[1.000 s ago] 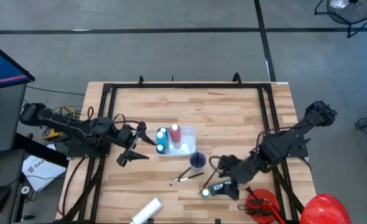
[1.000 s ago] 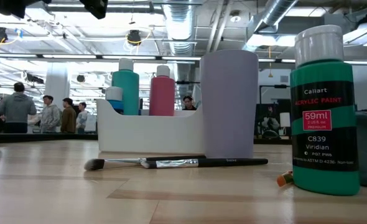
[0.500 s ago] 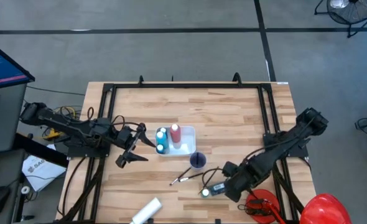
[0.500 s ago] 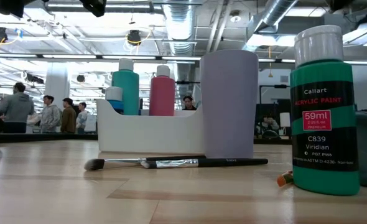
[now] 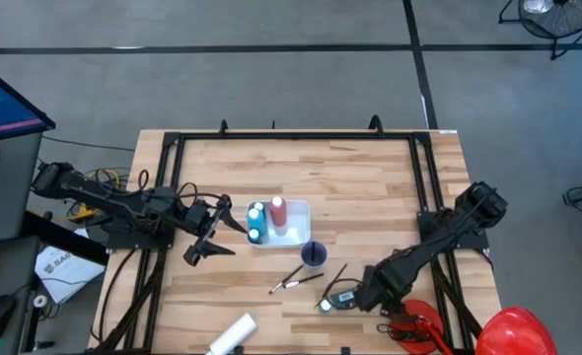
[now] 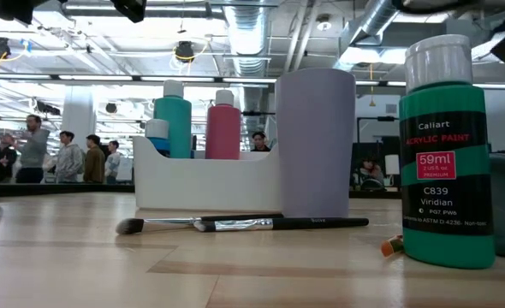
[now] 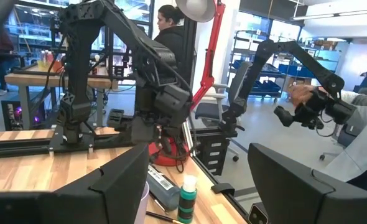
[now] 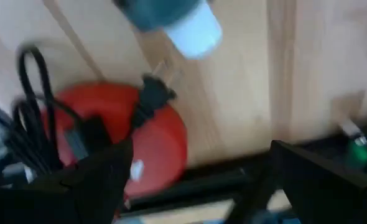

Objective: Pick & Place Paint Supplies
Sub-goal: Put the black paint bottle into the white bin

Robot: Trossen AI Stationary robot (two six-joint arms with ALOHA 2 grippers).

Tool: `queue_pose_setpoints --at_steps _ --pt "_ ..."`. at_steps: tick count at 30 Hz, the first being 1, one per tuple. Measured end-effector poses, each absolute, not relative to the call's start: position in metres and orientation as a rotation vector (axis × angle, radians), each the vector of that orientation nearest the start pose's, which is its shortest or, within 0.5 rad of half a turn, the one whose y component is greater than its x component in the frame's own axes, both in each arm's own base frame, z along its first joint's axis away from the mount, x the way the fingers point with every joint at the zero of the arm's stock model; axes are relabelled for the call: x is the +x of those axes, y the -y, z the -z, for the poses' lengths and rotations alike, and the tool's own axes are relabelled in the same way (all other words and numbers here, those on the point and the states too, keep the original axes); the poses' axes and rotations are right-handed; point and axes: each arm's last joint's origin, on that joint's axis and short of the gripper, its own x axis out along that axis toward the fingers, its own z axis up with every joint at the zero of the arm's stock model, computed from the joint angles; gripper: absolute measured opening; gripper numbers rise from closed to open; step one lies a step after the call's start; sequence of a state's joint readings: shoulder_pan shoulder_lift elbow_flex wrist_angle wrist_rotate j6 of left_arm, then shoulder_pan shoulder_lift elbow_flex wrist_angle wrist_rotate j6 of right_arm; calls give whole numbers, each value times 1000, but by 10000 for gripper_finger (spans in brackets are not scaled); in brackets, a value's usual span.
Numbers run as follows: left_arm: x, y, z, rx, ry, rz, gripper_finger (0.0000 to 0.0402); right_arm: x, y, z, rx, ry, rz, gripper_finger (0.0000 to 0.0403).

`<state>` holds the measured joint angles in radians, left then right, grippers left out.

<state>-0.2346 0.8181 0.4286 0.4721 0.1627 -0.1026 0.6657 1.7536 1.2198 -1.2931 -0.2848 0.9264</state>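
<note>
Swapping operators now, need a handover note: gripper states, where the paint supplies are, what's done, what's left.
Left gripper: open, empty, waiting beside the white caddy.
Right gripper: open, empty, to the right of the green Viridian paint bottle, which stands near the front right edge.
Done: teal bottle and pink bottle stand in the caddy.
Left: green bottle, two brushes lying on the wood in front of the purple cup, white tube at the front edge.
</note>
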Motion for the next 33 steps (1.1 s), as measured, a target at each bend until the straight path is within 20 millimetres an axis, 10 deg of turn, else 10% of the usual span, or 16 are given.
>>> queue_pose_setpoints --at_steps 8,14,24,33 --pt "179 48 -267 -103 63 400 269 208 -208 -223 -68 -1492 -98 369" --pt "179 48 -267 -104 63 400 269 175 -191 -252 -62 -1224 0 369" --pt "179 47 -267 -86 72 400 269 160 -168 -209 -3 -970 -110 369" --pt "179 47 -267 -87 75 400 269 173 -166 -180 419 -990 158 369"
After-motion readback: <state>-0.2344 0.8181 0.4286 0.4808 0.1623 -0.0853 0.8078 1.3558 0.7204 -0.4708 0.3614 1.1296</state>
